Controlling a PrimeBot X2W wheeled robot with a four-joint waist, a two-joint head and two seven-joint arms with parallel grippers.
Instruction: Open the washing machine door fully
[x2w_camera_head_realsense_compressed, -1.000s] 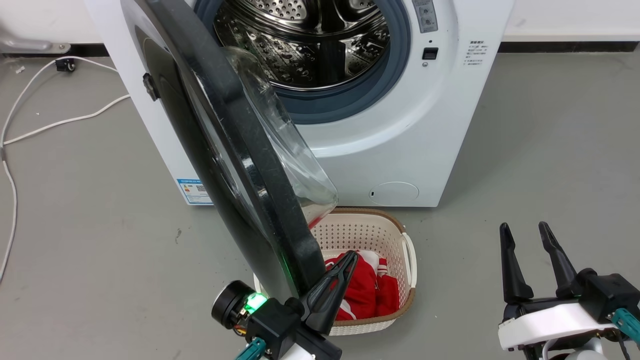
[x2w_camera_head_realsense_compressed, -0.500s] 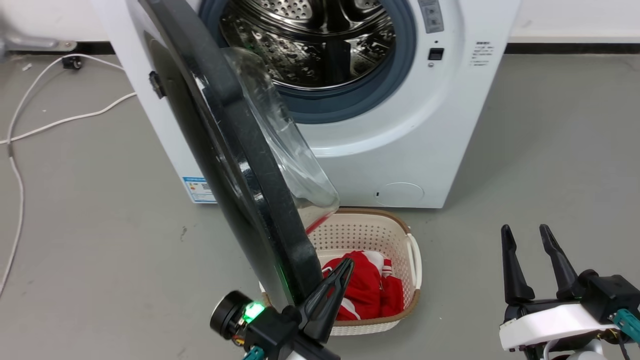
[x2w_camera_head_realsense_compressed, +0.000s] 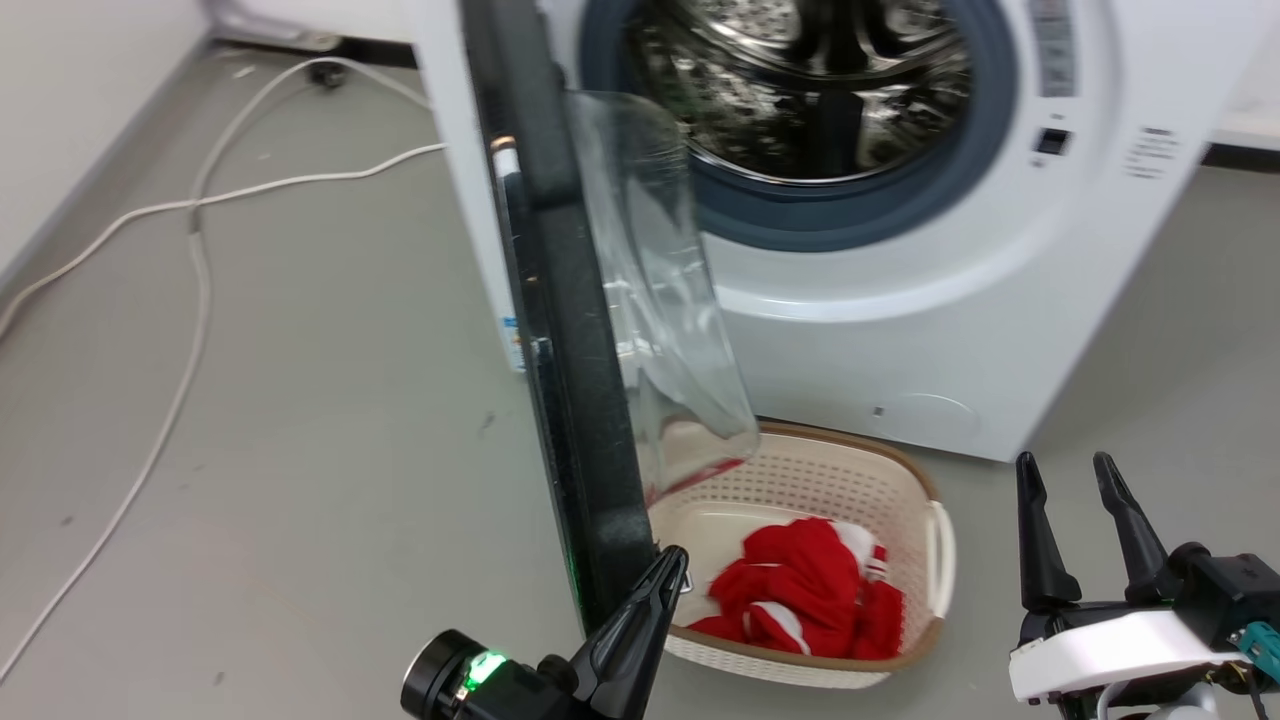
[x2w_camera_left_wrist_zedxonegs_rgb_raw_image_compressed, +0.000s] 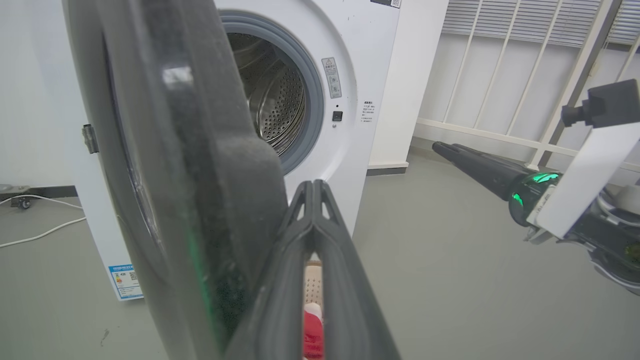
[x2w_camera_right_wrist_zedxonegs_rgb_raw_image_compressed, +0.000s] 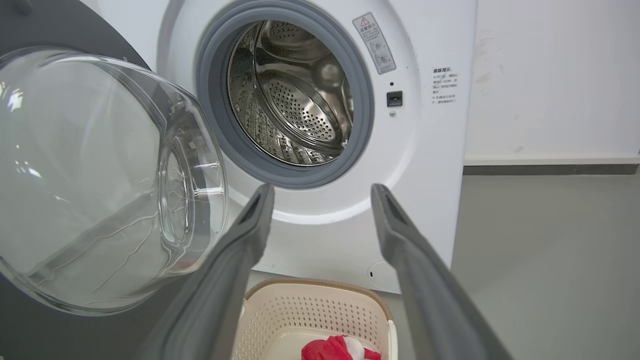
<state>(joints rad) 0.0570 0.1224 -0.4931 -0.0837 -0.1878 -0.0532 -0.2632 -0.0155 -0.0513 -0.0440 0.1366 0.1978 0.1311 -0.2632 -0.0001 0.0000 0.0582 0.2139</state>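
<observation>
You've got the washing machine door standing about square to the front of the washer, edge-on to the head camera, so call it partway open and not yet folded back. Its glass bowl bulges towards the drum side and hangs over the near end of the laundry basket, where a red garment lies. Your left gripper is down at the door's lowest edge, on the bowl side. In the left wrist view, its fingers are pressed together into one blade, pinching nothing, with the black rim just beside them and probably touching. That makes sense: a closed pair is stiffer for shoving the inner face outward, and working low on the rim, far from the hinge, gives you leverage. Your right gripper sits well apart at the lower right with its fingers spread and empty. It looks parked there to stay out of the door's arc, while its wrist camera looks straight at the steel drum. I'd say the next push goes away from the drum, sweeping the rim round towards the washer's side panel. Mind the basket under that bowl, and the white cable trailing across the floor on the far side.
</observation>
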